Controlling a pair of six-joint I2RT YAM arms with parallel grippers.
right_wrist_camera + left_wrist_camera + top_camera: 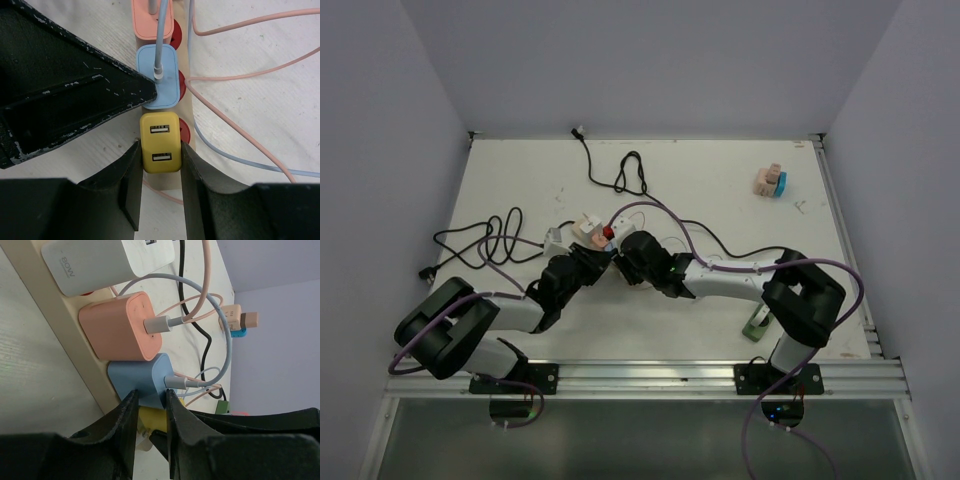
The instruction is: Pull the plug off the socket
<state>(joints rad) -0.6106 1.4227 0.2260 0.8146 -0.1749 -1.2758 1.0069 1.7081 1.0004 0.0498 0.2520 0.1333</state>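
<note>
A beige power strip (55, 315) carries a white charger (100, 262), a pink plug (120, 325), a blue plug (135, 377) and a yellow plug (160, 132) in a row. My right gripper (160, 144) is shut on the yellow plug, one finger flat on each side, and the plug still sits in its socket. My left gripper (151, 392) comes in from the strip's other side. Its narrowly parted tips rest at the blue plug's near corner, and a firm grip cannot be made out. In the top view both grippers (605, 252) meet at the strip (585, 226).
Pink and light blue charging cables (240, 135) loop beside the strip. Black cords (490, 245) lie at the left and back of the table. A small pink and blue adapter cluster (770, 182) sits far right. A green block (757, 325) lies by the right arm's base.
</note>
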